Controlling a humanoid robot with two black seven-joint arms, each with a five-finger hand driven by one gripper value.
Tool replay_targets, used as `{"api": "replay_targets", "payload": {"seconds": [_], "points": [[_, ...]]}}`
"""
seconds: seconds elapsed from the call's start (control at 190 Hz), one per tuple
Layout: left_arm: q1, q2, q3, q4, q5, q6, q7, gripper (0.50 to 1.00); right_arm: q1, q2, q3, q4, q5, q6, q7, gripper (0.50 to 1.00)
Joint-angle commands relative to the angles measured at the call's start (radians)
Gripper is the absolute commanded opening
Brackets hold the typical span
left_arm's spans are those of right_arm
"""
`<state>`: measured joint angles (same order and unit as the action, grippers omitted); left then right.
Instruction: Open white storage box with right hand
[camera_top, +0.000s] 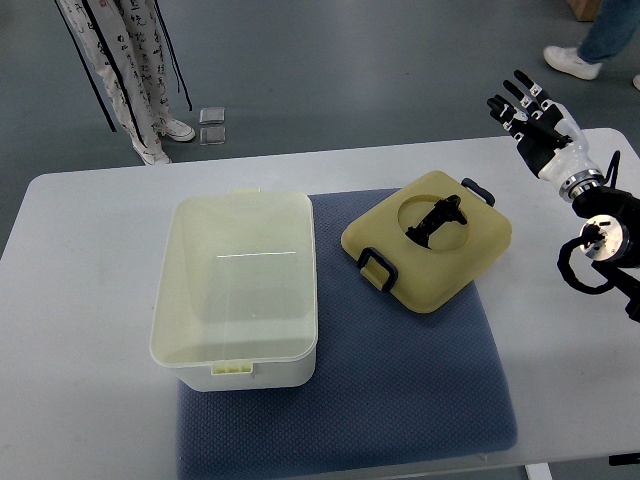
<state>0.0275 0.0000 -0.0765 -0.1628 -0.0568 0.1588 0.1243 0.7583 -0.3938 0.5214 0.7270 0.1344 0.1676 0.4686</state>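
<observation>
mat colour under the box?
Dark blue-grey, finely textured mat beneath the storage box; clear in the top view.

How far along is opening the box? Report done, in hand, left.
Done: the lid lies off the white storage box, on the blue mat beside it; the box stands open. In hand: nothing; the right hand is raised, fingers spread, holding nothing. Left: apparently nothing.

Box left on mat; lid right, beside it.

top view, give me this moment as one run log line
right hand: open, raised over table's far right, holds nothing | left hand: not in view | white storage box: open, empty | lid: off, lying on blue mat beside box
</observation>
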Motion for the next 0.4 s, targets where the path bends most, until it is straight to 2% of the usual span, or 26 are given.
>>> {"api": "replay_targets", "payload": {"seconds": [0.0,0.259,0.391], "points": [[0.000,0.000,0.000,0.000,0.000,0.001,0.000,1.000,-0.008,0.036,0.011,-0.004,0.017,-0.007,0.015,0.930],[0.000,0.000,0.000,0.000,0.000,0.001,0.000,1.000,-0.019,0.053,0.065,-0.035,0.008,-0.007,0.018,0.930],[0.000,0.000,0.000,0.000,0.000,0.001,0.000,1.000,-0.019,0.053,0.065,-0.035,0.005,-0.008,0.053,0.930]]}}
